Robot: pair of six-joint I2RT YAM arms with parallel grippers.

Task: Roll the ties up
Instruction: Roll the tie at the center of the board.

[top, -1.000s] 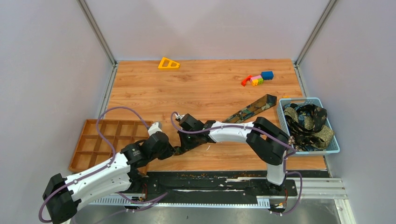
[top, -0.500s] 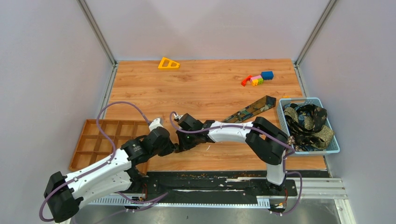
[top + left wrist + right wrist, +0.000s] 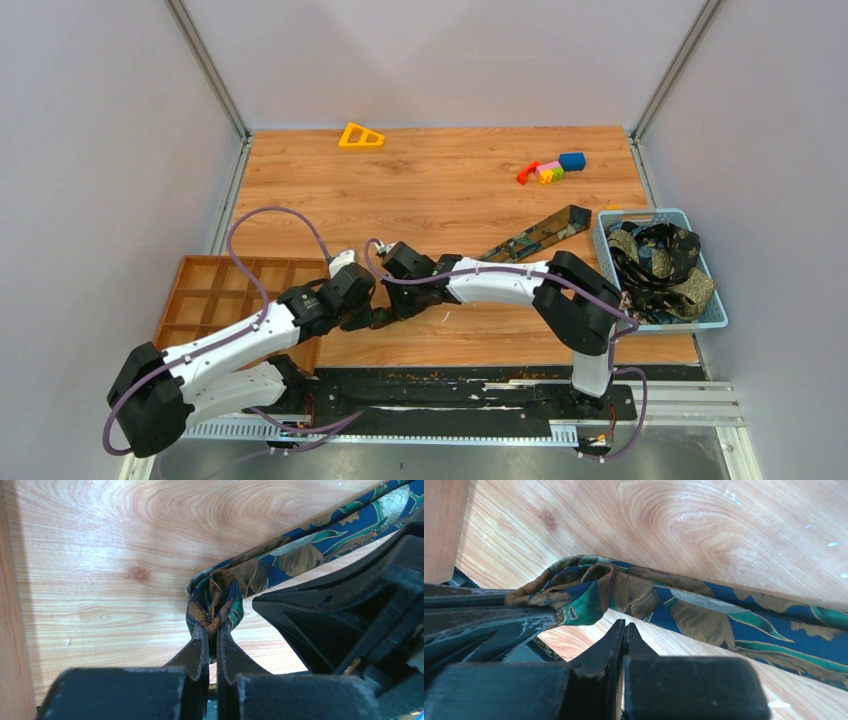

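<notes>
From my seat both arms look like twins. The left arm (image 3: 225, 352) and the right arm (image 3: 497, 283) each wear a white shell over the long link, with bulky black housings at every joint. A lilac cable (image 3: 265, 210) starts by the black mounting plate (image 3: 470, 392) and loops along each arm to the end farthest from that plate. There the left gripper (image 3: 212, 626) and the right gripper (image 3: 624, 625) are matte black. Both have blocky bodies and fingers (image 3: 196, 650) that taper to thin wedges, their edges scuffed pale grey with wear.
</notes>
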